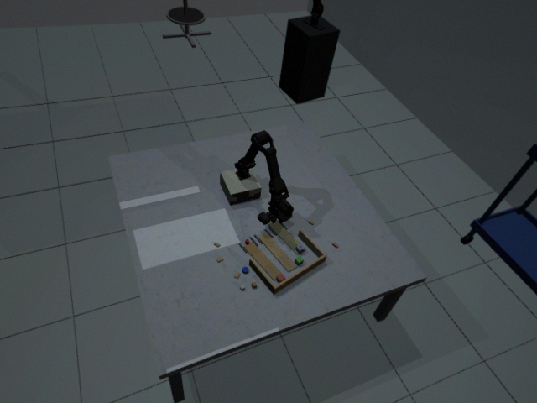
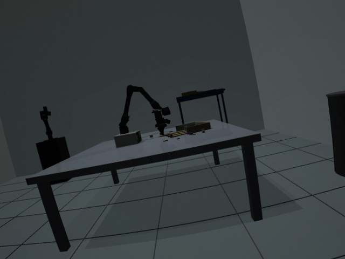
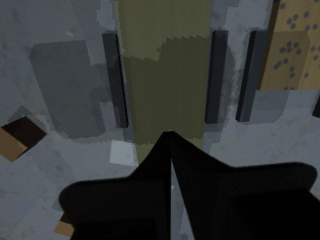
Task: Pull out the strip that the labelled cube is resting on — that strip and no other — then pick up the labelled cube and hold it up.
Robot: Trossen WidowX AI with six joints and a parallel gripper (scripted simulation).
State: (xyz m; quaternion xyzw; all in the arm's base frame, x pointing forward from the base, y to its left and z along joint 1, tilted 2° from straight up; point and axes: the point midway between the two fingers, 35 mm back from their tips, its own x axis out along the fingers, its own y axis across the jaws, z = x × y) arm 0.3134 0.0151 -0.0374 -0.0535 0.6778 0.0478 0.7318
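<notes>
My gripper (image 1: 273, 222) (image 2: 162, 134) (image 3: 168, 136) is shut and points down over the near end of the olive strip (image 1: 286, 236) (image 3: 165, 95). Whether the tips touch it cannot be told. A grey-blue cube (image 1: 299, 248) with pale markings, too small to read, sits at the far end of the olive strip. A plain green cube (image 1: 299, 260) is at the far end of the middle, spotted strip (image 1: 277, 251) (image 3: 292, 65). A red cube (image 1: 280, 277) is at the far end of the left orange-brown strip (image 1: 261, 259).
A low wooden wall (image 1: 303, 274) (image 2: 199, 128) borders the strips' far side and ends. Short dark rails (image 3: 116, 80) (image 3: 216, 77) flank the olive strip. A red ball (image 1: 247, 241), a blue disc (image 1: 245, 269) and several small blocks lie around. The arm stands on a pale box (image 1: 238, 186) (image 2: 126, 139).
</notes>
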